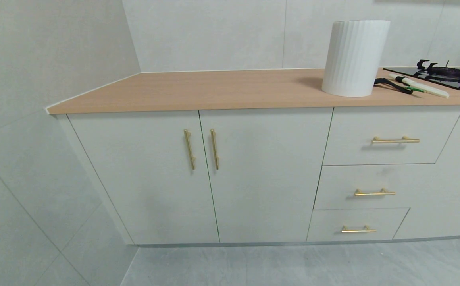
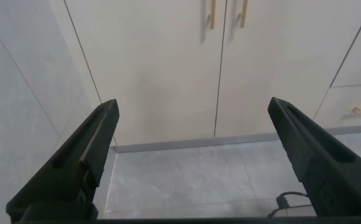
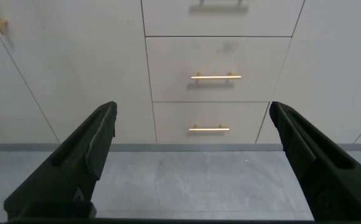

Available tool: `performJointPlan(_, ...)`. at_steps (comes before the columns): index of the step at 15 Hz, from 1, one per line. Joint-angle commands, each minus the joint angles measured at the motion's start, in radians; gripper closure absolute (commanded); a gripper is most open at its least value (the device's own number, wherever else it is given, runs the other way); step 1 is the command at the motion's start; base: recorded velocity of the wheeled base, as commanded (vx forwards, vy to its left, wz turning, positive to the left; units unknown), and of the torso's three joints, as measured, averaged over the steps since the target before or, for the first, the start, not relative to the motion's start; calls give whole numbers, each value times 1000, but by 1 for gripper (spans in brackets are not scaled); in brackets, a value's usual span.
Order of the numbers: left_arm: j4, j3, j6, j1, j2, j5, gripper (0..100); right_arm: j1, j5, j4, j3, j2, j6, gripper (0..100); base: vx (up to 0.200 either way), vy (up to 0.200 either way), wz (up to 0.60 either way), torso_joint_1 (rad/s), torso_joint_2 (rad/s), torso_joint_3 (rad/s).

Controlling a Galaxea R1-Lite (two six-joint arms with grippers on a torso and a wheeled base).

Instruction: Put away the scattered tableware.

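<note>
On the wooden countertop [image 1: 214,89] stands a tall white ribbed container [image 1: 355,57]. Just beside it, towards the stove, lie a white utensil with a green band [image 1: 420,85] and a black-handled utensil [image 1: 392,84]. My left gripper [image 2: 193,118] is open, low over the grey floor, facing the double cabinet doors [image 2: 218,68]. My right gripper [image 3: 193,118] is open too, low before the drawers [image 3: 218,68], with nothing between its fingers.
Below the counter are two cabinet doors with gold handles [image 1: 202,149] and three drawers [image 1: 372,192] to their right. A black gas stove [image 1: 448,73] sits at the counter's far right. A tiled wall [image 1: 23,119] closes the left side. Grey floor [image 1: 293,266] lies in front.
</note>
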Motion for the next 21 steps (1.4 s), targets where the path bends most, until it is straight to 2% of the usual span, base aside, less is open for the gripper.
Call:
performJointPlan(1, 1, 0, 1, 0, 1, 0, 0, 0, 0, 0, 0, 3, -1, 0, 0, -200, 0, 2, -2, 2)
performJointPlan(13, 1, 0, 1, 0, 1, -1, 0, 0, 0, 1, -2, 3, -1, 0, 0, -200, 0, 2, 2, 2)
performJointPlan(21, 1, 0, 1, 0, 1, -1, 0, 0, 0, 1, -2, 2, 1, 0, 0, 0, 0, 0, 0, 0)
